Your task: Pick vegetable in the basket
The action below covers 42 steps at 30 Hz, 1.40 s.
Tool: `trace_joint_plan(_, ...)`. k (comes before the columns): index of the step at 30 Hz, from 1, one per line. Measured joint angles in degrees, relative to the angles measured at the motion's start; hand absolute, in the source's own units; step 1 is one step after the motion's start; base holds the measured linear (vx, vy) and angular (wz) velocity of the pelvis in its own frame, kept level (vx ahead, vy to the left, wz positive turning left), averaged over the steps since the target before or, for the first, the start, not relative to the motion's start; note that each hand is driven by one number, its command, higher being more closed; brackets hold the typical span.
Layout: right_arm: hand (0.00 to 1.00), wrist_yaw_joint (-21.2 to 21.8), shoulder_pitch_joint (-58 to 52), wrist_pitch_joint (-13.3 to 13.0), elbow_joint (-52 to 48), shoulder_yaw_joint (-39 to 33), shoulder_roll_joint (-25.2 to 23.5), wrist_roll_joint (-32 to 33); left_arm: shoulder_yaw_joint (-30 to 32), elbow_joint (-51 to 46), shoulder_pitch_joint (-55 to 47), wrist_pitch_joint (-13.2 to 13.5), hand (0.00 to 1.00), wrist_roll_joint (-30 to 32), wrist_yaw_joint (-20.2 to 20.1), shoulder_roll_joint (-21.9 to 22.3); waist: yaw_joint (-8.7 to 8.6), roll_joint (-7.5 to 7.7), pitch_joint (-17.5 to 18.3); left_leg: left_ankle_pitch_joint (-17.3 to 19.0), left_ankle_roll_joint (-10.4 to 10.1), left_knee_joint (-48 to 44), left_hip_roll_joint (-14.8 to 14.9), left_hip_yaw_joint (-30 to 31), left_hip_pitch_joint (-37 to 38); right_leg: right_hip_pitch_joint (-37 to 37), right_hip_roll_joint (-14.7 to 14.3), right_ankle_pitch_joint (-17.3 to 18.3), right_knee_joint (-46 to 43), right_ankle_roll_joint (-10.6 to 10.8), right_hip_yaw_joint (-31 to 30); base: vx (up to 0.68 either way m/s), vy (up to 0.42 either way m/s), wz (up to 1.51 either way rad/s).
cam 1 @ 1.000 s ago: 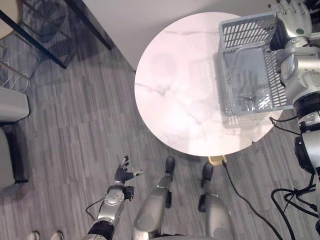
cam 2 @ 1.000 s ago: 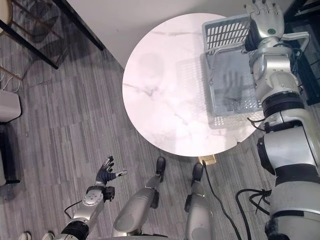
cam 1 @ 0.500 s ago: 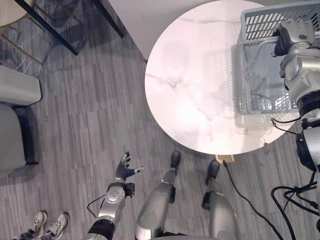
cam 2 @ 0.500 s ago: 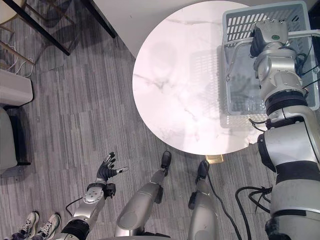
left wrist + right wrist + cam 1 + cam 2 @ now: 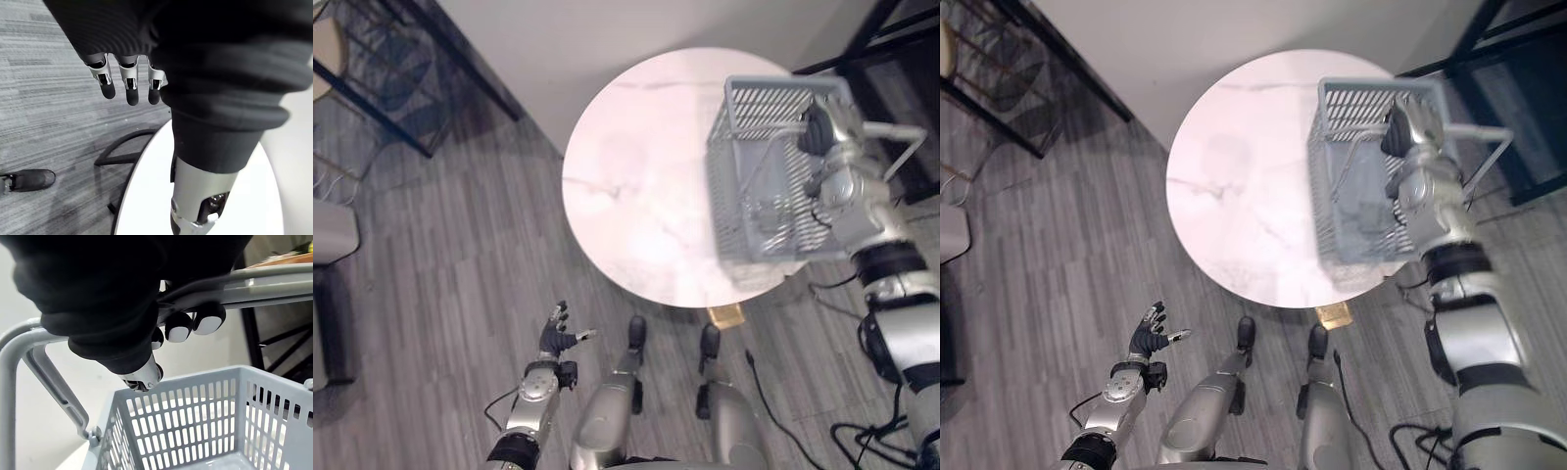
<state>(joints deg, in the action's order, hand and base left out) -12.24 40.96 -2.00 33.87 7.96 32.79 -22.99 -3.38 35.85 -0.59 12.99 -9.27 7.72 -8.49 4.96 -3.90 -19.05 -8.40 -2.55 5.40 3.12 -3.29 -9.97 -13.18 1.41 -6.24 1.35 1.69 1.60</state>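
Note:
A grey slatted plastic basket [image 5: 764,186] hangs tilted above the right side of the round white marble table [image 5: 636,186]. My right hand [image 5: 822,127] is shut on its grey handle [image 5: 274,286], and the fingers [image 5: 178,328] curl round the bar. The basket wall [image 5: 195,411] hangs below the hand, and what shows of its floor is bare. My left hand [image 5: 556,338] stays low at my left side over the grey wood floor, with its fingers [image 5: 127,83] straight and nothing in them.
A dark metal frame [image 5: 891,39] stands beyond the table at the upper right. Dark furniture legs [image 5: 382,88] cross the floor at the upper left. A pale wall base runs behind the table.
My right hand has curled shut on the basket handle, and the basket has come up off the table and tilted. The camera has shifted. The left hand has stayed as it was.

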Motion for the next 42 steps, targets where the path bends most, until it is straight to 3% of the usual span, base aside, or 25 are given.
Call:
trace_joint_plan(2, 1.0, 0.12, -8.3, -0.08, -5.72, -3.18, -2.59, 3.45, 0.88, -1.56, -1.72, -0.21, 0.0, 0.54, -0.08, 0.03, -1.53, 0.47, 1.44, 0.34, -0.18, -0.03, 0.07, -0.33, 1.09, 0.98, -0.16, -0.07, 0.22, 0.09, -0.26, 0.04, -0.004, -0.12)
trace_joint_plan(7, 1.0, 1.4, -22.55, -1.01, -14.49, -6.34, -4.44, 6.75, 4.41, -3.79, -3.99, -0.26, 0.0, 1.57, -0.19, 0.37, -3.24, 0.93, 5.52, 1.49, -0.49, -0.03, 0.13, -0.51, 3.48, 3.31, -0.3, 0.6, 0.32, 0.88, -0.51, 0.04, 0.012, -0.03)
trace_joint_plan(12, 1.0, 6.11, -36.11, -3.87, -19.93, -10.06, -7.92, 12.15, 7.53, -4.79, -9.52, -1.1, 0.0, 4.98, -1.63, 0.48, -4.6, 2.82, 10.23, 5.12, -0.09, -2.63, -0.09, -3.11, 6.41, 6.05, -0.36, 1.27, 0.36, 1.12, -3.52, 0.05, 0.028, -0.26)
trace_joint_plan(17, 1.0, 9.46, -39.16, -4.11, -19.73, -9.95, -10.45, 18.46, 8.47, -4.35, -11.91, -1.43, 0.0, 6.34, -2.69, 0.52, -5.62, 3.44, 11.68, 8.57, 0.31, -7.79, -0.07, -7.23, 6.52, 5.6, -0.32, 1.16, -1.75, 1.25, -8.16, 0.01, 0.044, -0.44)
trace_joint_plan(20, 1.0, 10.2, -39.14, -4.23, -19.71, -9.58, -12.47, 20.88, 8.65, -3.97, -11.64, -1.42, 0.0, 6.62, -2.64, 0.56, -5.37, 3.86, 11.45, 10.96, 1.16, -12.55, 0.53, -10.66, 5.3, 3.55, -0.69, 0.99, -5.05, 1.39, -11.2, -0.04, 0.063, -0.62)
trace_joint_plan(22, 1.0, 10.49, -39.09, -4.34, -19.71, -9.4, -13.86, 22.5, 8.92, -4.01, -10.42, -1.42, 0.0, 6.61, -2.58, 0.51, -5.46, 4.83, 10.83, 12.01, 2.09, -17.67, 0.84, -10.98, 2.27, 0.6, -0.73, 0.61, -8.12, 3.64, -12.9, -0.15, 0.057, -0.47)
trace_joint_plan(23, 1.0, 10.91, -39.0, -4.36, -19.74, -9.11, -14.02, 22.77, 9.16, -3.97, -10.02, -1.38, 0.0, 6.61, -2.55, 0.69, -4.73, 4.17, 10.64, 11.88, 2.85, -17.39, 2.41, -11.57, 0.98, -0.45, -0.94, 1.26, -10.31, 4.86, -11.73, -0.21, 0.048, -0.27)
trace_joint_plan(24, 1.0, 11.09, -39.44, -4.36, -19.68, -9.12, -14.41, 23.14, 9.5, -3.41, -9.14, -1.38, 0.0, 6.61, -2.49, 0.81, -4.77, 4.32, 10.53, 11.21, 3.48, -17.36, 2.47, -11.33, 0.41, -3.46, -0.09, 7.46, -23.29, 1.8, -8.11, -0.21, 0.038, 0.08)
trace_joint_plan(25, 1.0, 11.08, -40.64, -4.33, -19.65, -8.99, -14.65, 23.21, 9.52, -3.44, -9.1, -1.38, 0.0, 6.62, -2.41, 1.09, -4.43, 4.38, 10.51, 10.82, 3.51, -17.34, 2.34, -10.14, 1.04, -4.43, 1.71, 13.68, -37.99, 1.13, -5.28, -0.15, 0.017, 0.37)
trace_joint_plan(26, 1.0, 11.06, -41.81, -4.33, -19.66, -8.57, -14.88, 23.21, 9.58, -3.55, -9.45, -1.47, 0.0, 6.61, -2.32, 1.22, -4.05, 4.77, 10.79, 10.16, 3.61, -17.36, 2.04, -9.07, 1.03, -2.74, 3.6, 15.95, -45.93, 2.73, -4.72, -0.18, -0.056, 0.43)
trace_joint_plan(27, 1.0, 11.05, -42.27, -4.34, -19.67, -8.28, -15.0, 23.21, 9.63, -3.63, -9.78, -1.47, 0.0, 6.61, -2.31, 1.18, -3.99, 5.04, 11.01, 9.65, 3.48, -17.29, 1.74, -8.54, 0.7, -1.37, 4.52, 16.52, -48.23, 3.34, -4.84, -0.15, -0.107, 0.49)
trace_joint_plan(29, 1.0, 11.04, -43.16, -4.35, -19.68, -7.35, -16.13, 23.58, 10.34, -3.72, -10.67, -1.52, 0.0, 6.61, -2.2, 1.02, -3.69, 6.33, 11.81, 6.65, 2.53, -17.4, 1.09, -6.95, -2.23, 3.54, 6.92, 18.55, -48.99, 5.33, -5.65, -0.24, -0.175, 0.44)
trace_joint_plan(30, 1.0, 10.89, -43.04, -4.36, -19.89, -7.37, -16.78, 23.73, 10.58, -3.83, -10.68, -1.7, 0.0, 6.6, -1.94, 1.21, -2.71, 6.46, 11.9, 4.57, 2.08, -17.71, 1.3, -6.41, -4.59, 5.49, 6.54, 23.84, -43.1, 5.3, -5.78, -0.27, -0.206, 0.2)
trace_joint_plan(32, 1.0, 10.87, -42.7, -4.35, -20.02, -7.38, -16.69, 24.41, 10.43, -5.42, -10.63, -2.03, 0.0, 6.6, -1.23, 2.38, -0.98, 5.55, 11.93, 1.22, 1.06, -17.21, 2.75, -6.17, -7.92, 6.95, 6.01, 29.32, -34.94, 3.02, -2.12, -0.36, -0.271, 0.02)
trace_joint_plan(33, 1.0, 10.65, -42.34, -4.34, -20.04, -7.42, -16.44, 24.68, 10.01, -6.01, -10.74, -2.04, 0.0, 6.6, -1.09, 3.53, -0.6, 3.8, 11.84, -0.99, 0.29, -16.74, 4.36, -5.44, -10.0, 6.75, 4.13, 31.47, -32.21, 0.79, -0.21, -0.37, -0.272, 0.08)
trace_joint_plan(35, 1.0, 9.55, -43.21, -4.24, -20.02, -7.92, -16.05, 24.84, 8.43, -6.37, -10.79, -2.55, 0.0, 6.51, -1.02, 4.8, -1.29, 0.4, 11.36, -2.34, -0.73, -12.06, 6.63, -2.68, -10.3, 4.53, 0.95, 30.22, -33.92, -0.88, 3.04, -0.42, -0.189, 0.4)
trace_joint_plan(36, 1.0, 9.19, -43.76, -3.93, -20.0, -8.07, -16.12, 25.08, 7.78, -6.33, -10.55, -2.68, 0.0, 6.4, -0.84, 4.99, -1.38, 0.94, 10.97, 0.83, -2.23, -10.97, 6.79, -3.38, -10.25, 3.8, 1.22, 29.41, -33.32, -2.54, 3.73, -0.57, -0.181, 0.45)
trace_joint_plan(37, 1.0, 8.67, -43.82, -3.74, -19.97, -9.17, -16.59, 25.19, 7.31, -6.38, -9.98, -2.69, 0.0, 6.22, -0.63, 5.18, -1.2, 2.09, 10.24, 0.99, -1.51, -12.79, 6.38, -4.84, -10.6, 2.97, 2.55, 28.57, -32.36, -4.15, 4.31, -0.44, -0.136, 0.32)
trace_joint_plan(39, 1.0, 8.37, -44.24, -3.72, -20.09, -10.83, -16.71, 25.28, 7.38, -7.33, -9.91, -2.67, 0.0, 5.91, -0.21, 5.34, -1.47, 3.05, 9.87, 1.62, -1.13, -19.54, 5.24, -6.26, -10.38, 2.59, 3.8, 25.1, -29.15, -4.54, 4.97, -0.34, -0.137, 0.18)
trace_joint_plan(41, 1.0, 8.58, -45.52, -3.65, -21.71, -11.58, -16.7, 26.66, 7.84, -9.38, -10.67, -2.52, 0.0, 5.9, -0.11, 5.6, -1.42, 2.58, 10.06, 3.84, 0.71, -26.28, 5.83, -6.56, -8.3, 1.93, 3.42, 21.72, -25.95, -4.7, 4.86, -0.21, -0.074, 0.0)
trace_joint_plan(42, 1.0, 8.68, -46.31, -3.64, -23.74, -11.63, -17.04, 26.88, 8.42, -10.59, -11.42, -2.44, 0.0, 5.89, -0.11, 5.93, -1.78, 2.06, 10.27, 9.28, -0.53, -27.7, 6.4, -6.08, -5.71, 1.54, 2.6, 20.01, -24.3, -4.43, 4.69, -0.17, -0.009, -0.06)
